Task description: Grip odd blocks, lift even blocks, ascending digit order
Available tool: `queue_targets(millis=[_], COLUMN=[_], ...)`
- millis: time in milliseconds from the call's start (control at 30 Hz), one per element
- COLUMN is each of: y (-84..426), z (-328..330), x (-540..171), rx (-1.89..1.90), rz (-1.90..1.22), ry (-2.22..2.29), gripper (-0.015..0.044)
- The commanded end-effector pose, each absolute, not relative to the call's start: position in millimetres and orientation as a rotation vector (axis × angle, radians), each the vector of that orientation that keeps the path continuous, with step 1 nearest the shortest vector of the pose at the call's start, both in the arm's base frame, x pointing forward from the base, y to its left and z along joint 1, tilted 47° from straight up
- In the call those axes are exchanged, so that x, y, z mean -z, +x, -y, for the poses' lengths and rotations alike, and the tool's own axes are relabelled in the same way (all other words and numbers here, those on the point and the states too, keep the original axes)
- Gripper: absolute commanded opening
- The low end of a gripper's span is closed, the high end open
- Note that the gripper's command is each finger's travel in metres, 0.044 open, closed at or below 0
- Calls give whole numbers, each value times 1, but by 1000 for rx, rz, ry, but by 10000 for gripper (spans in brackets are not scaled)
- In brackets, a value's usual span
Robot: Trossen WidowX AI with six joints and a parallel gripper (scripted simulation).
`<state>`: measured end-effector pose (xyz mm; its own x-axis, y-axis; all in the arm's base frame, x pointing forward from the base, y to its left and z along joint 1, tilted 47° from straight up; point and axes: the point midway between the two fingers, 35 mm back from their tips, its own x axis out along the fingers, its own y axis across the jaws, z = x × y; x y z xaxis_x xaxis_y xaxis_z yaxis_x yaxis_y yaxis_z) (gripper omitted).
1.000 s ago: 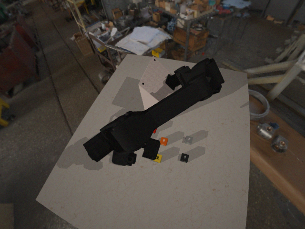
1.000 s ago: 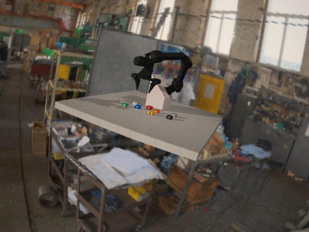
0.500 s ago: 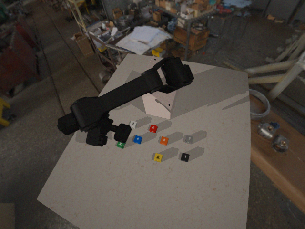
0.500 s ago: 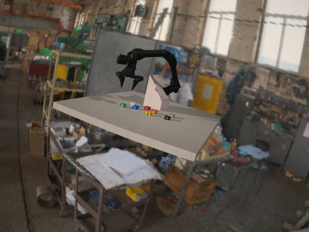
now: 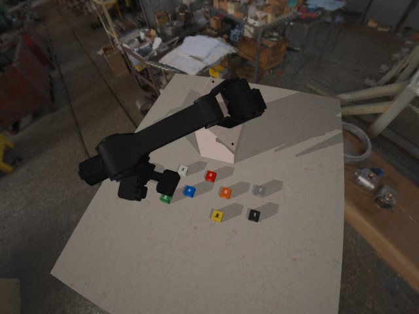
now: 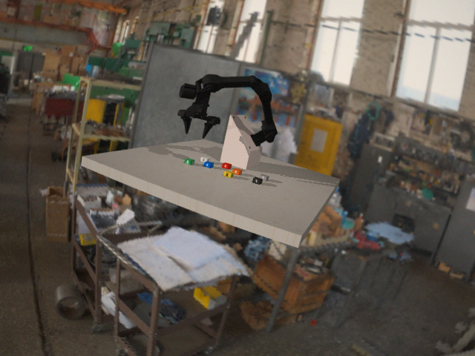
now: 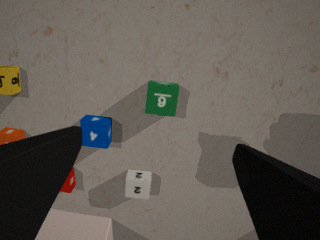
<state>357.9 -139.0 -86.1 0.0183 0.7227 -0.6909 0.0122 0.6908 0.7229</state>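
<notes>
My gripper (image 5: 150,186) (image 6: 195,134) (image 7: 159,144) is open and empty, high above the table near the green block (image 5: 165,198) (image 6: 188,162) (image 7: 162,99), whose barred digit reads as 6. The blue block (image 5: 189,191) (image 6: 208,165) (image 7: 96,132) shows 4, the white block (image 5: 182,170) (image 6: 204,159) (image 7: 138,185) 2, the red block (image 5: 210,176) (image 6: 226,165) (image 7: 68,180) 0. The orange block (image 5: 225,193) (image 6: 237,171) seems to show 8, the yellow block (image 5: 217,215) (image 6: 228,174) (image 7: 10,81) an underlined 9, the black block (image 5: 254,215) (image 6: 257,180) 1, the grey block (image 5: 259,190) (image 6: 264,177) probably 7.
The pale arm base (image 5: 216,146) (image 6: 234,147) (image 7: 75,227) stands behind the blocks, close to the white and red ones. The blocks stand apart from one another on the table (image 5: 203,270) (image 6: 153,172). The arm's shadows fall across the table.
</notes>
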Motion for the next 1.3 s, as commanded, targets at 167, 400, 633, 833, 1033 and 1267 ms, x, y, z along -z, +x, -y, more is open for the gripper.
queue_targets(millis=[167,400,633,833,1033,1267], y=[328,279,233,236,234,234], z=[117,81,48,31,-12,-15], x=[50,14,-5,13,51,55], rx=[-618,-619,-620,-616,-622,-622], rz=[-1468,-1470,-1472,-1472,-1471,-1471], ry=[643,646,648,647,650,650], gripper=[400,400,400,400,400,400])
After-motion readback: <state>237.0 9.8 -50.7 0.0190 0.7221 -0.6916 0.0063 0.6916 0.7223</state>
